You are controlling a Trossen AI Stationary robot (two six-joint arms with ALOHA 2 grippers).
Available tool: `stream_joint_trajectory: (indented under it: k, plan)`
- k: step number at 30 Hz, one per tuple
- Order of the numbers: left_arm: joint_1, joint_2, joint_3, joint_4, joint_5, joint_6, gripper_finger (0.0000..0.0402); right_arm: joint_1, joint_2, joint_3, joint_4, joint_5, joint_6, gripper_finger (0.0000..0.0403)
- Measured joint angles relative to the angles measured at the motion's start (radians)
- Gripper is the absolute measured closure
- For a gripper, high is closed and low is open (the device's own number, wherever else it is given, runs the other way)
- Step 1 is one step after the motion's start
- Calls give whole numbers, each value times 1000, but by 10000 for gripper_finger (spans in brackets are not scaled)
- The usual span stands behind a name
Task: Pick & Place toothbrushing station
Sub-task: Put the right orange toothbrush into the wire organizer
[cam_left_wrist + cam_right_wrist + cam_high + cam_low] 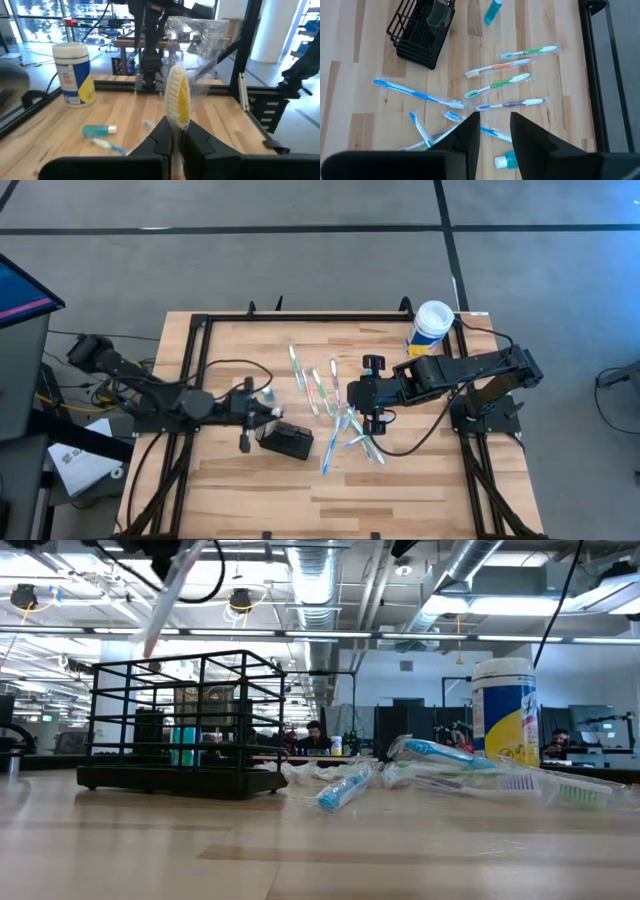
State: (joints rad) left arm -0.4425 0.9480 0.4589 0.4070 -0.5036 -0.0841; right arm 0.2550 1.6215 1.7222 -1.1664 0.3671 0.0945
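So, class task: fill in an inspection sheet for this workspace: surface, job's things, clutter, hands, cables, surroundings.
Surface: wooden table with a black frame.
Job's things: black wire holder on the table; wrapped toothbrushes scattered beside it, none seen inside it.
Clutter: white-lidded canister at a table corner; small teal tube.
Hands: left hand shut on a yellow-bristled toothbrush; right hand open above the toothbrushes.
Cables: black cable looping over the left arm.
Surroundings: open workshop; a person seated far behind.

A pale butcher-block wooden table (420, 480) with a smooth satin finish carries a black wire-metal rack (420, 31) and glossy clear-plastic-wrapped toothbrushes (497, 84).
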Motion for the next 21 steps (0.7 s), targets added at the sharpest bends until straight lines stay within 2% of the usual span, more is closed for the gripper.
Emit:
stream_joint_trajectory:
  k: [8,21]
  plan:
    - [-80,-9,-85,113,-117,60,396,0,0,0,0,0,3,305]
    - [-83,27,-85,124,-119,79,396,0,0,0,0,0,3,305]
